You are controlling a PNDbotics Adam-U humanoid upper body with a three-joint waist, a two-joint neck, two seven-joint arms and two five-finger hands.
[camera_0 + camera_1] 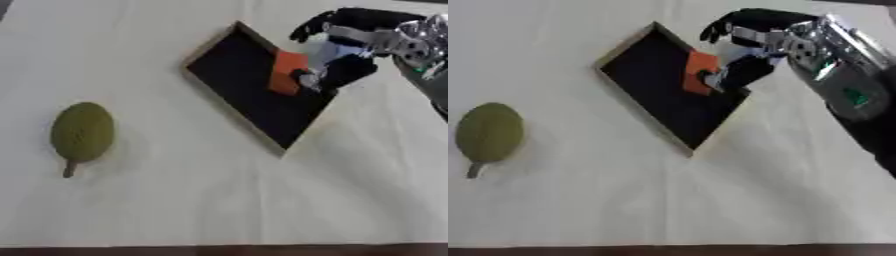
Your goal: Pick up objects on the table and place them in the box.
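A shallow box point(210, 46) with a black inside and a light wooden rim lies askew on the cream cloth, at upper centre. My right hand point(353, 66) comes in from the upper right and hangs over the box's right side. Its open thumb and fingers reach beside an orange block point(286, 73), which is just above or touching the black floor; I cannot tell which. A green pear-shaped fruit point(82, 131) with a short stem lies on the cloth at the left, far from the hand. My left hand shows in neither view.
The cream cloth point(219, 200) covers the whole table. A dark front edge point(219, 251) runs along the bottom. My right forearm point(846, 85) crosses the upper right corner.
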